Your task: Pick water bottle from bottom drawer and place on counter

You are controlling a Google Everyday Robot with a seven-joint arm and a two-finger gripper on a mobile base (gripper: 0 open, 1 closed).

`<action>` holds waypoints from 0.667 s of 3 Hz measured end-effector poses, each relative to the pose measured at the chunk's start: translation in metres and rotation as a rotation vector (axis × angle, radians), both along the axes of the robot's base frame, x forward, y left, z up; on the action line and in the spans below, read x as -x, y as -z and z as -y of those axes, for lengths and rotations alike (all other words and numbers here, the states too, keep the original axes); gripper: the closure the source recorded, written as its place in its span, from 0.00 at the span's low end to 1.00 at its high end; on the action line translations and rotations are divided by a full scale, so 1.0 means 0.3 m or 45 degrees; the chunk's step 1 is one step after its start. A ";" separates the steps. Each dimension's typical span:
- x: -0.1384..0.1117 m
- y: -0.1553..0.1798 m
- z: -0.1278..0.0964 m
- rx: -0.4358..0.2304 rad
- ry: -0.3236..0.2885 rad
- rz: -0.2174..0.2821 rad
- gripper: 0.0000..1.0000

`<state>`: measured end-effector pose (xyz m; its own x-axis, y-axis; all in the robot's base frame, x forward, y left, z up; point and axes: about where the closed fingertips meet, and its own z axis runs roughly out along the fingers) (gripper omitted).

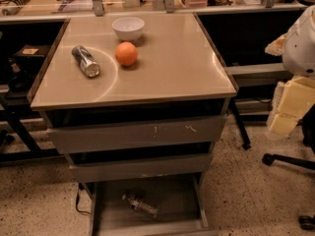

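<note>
We are seeing the fingers (288,113) hanging right of the glossy table (167,68); they are spread wide open.
Down-left, a clear water bottle (141,205) is lying in the grey bottom drawer (172,200); up-left, shiny can (85,61), orange (126,53), bowl (128,27).

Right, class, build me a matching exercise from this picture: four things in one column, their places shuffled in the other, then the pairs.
Things:
1. water bottle
2. silver can
3. orange
4. pincer

Places:
a. just in front of the white bowl
b. lying in the open bottom drawer
c. off the right side of the counter
d. lying on the counter's left part

Pairs: 1-b, 2-d, 3-a, 4-c
</note>
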<state>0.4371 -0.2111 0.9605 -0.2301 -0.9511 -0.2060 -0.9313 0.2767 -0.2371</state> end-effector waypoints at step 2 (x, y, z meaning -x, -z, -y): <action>0.034 0.335 -0.187 -0.034 -0.021 -0.088 0.00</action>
<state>0.4269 -0.1549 0.8599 -0.2288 -0.9493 -0.2157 -0.9497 0.2663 -0.1647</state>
